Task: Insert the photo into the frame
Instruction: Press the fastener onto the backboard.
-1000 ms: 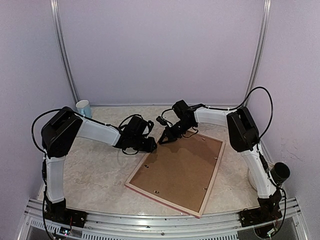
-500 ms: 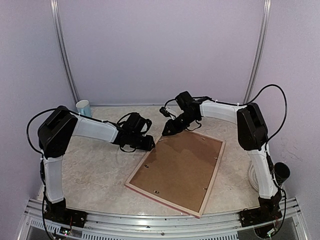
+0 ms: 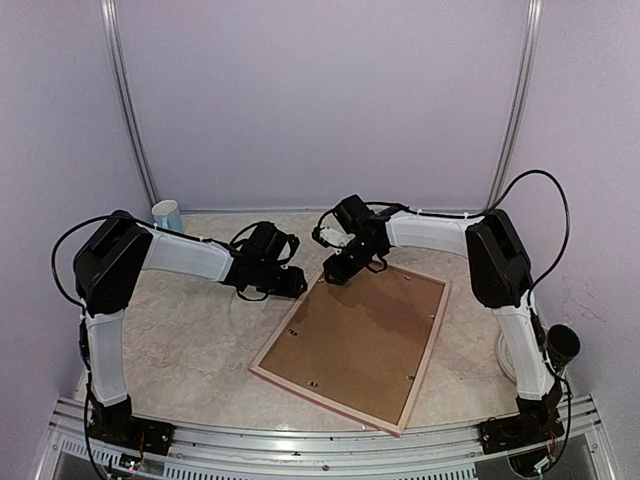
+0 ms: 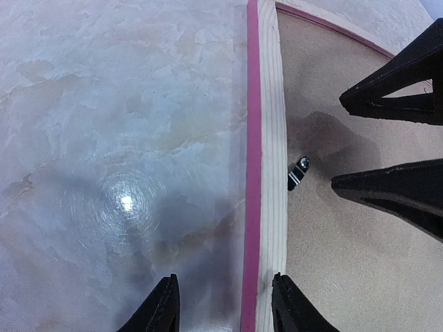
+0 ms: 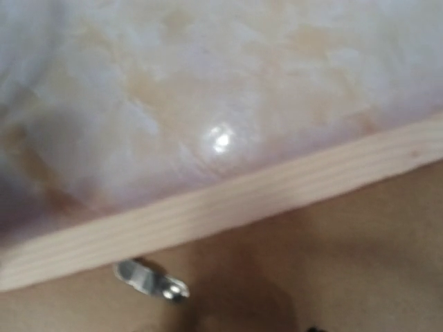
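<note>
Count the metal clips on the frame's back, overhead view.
6 clips: two by the left rail, one by the near rail, two along the right rail, one by the far rail. More may be hidden beneath the left gripper and right gripper.

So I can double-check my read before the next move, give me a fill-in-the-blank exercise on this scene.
1. The thin pink-and-pale-wood picture frame lies face ____ on the marble-patterned table.
2. The flat backing board inside it is ____ in colour.
3. The small pale blue cup stands at the table's far ____ corner.
4. The left fingers and right fingers stand ____, not shut.
Missing words: down, brown, left, open.
</note>
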Robot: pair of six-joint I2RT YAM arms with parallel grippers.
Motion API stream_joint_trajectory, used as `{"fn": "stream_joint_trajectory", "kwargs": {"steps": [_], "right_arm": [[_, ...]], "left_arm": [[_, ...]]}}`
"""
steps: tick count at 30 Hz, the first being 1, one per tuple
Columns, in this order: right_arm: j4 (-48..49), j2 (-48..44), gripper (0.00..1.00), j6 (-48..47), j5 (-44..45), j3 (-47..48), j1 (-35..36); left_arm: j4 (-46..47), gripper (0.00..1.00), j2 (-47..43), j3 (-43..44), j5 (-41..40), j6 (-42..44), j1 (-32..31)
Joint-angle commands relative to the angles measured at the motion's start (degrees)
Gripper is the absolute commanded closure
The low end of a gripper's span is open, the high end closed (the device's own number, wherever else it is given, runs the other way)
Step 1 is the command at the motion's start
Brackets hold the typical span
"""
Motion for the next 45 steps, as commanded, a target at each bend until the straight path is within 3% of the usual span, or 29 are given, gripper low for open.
{"fn": "stream_joint_trajectory", "kwargs": {"steps": [1,6,19,31,45], "right_arm": [[1.67,-1.78,0.46,-1.69,5.42,-0.19,1.46],[1.4,-0.17,0.41,-1.65,8.22,1.18,2.82],[1.0,2.9,0.41,-1.16,9.31,3.77,3.75],[0.35,5.28,0.41,-0.39,10.04,5.46,3.94],[0.95,6.47,0.43,1.11,14.51,4.28,3.84]], "left_arm": [[0.39,0.54,0.82,1.05,0.4,0.96,0.16],[0.71,0.54,1.87,0.97,1.28,0.85,0.11],[1.83,0.55,3.18,-0.22,3.29,0.75,-0.11],[2.46,0.65,3.96,-0.69,4.08,0.77,-0.98],[3.44,0.83,4.67,-1.71,5.49,0.96,-1.85]]}}
